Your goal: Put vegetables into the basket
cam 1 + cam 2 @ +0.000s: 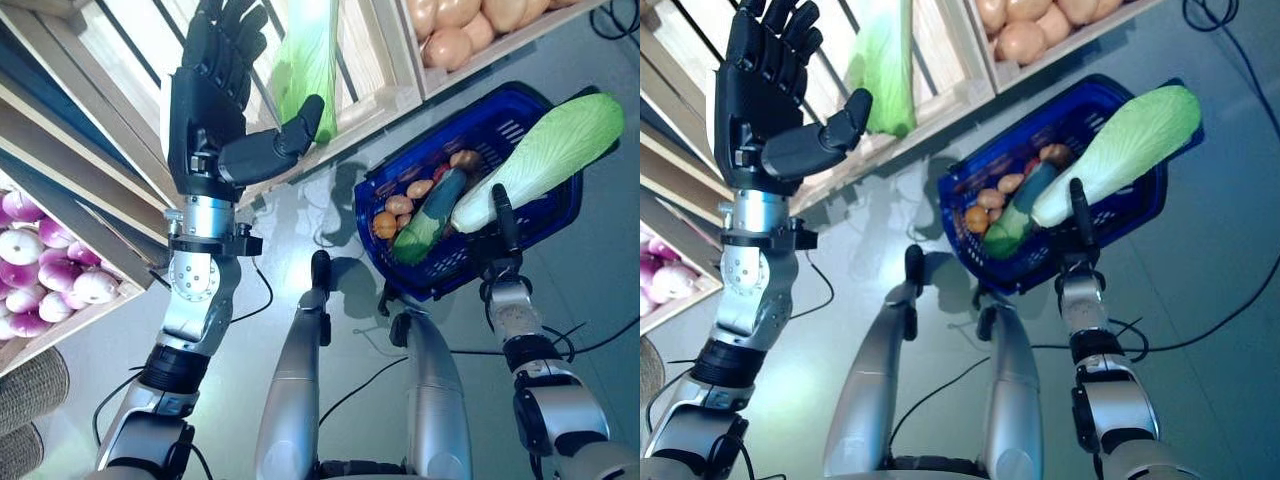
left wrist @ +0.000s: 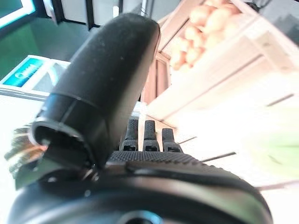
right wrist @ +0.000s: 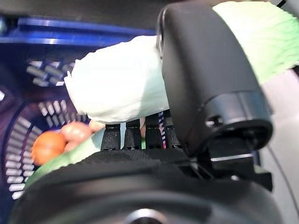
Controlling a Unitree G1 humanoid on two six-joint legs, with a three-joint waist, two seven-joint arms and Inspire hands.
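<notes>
Right wrist view shows my right hand [image 3: 205, 93] gripping the cabbage [image 1: 540, 160] over the blue basket [image 1: 390, 185] for dropping, while my left hand [image 1: 215, 110] hangs open by the crates.

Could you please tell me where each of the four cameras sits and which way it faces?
Left eye view: on the head, looking down at the blue plastic basket, wooden crates and raised left hand.
Right eye view: beside it, same scene; right hand under the pale green cabbage.
Left wrist view: along the open left hand toward the crates.
Right wrist view: along the right hand, cabbage over the basket.
Both right-side views share cabbage and basket.
</notes>
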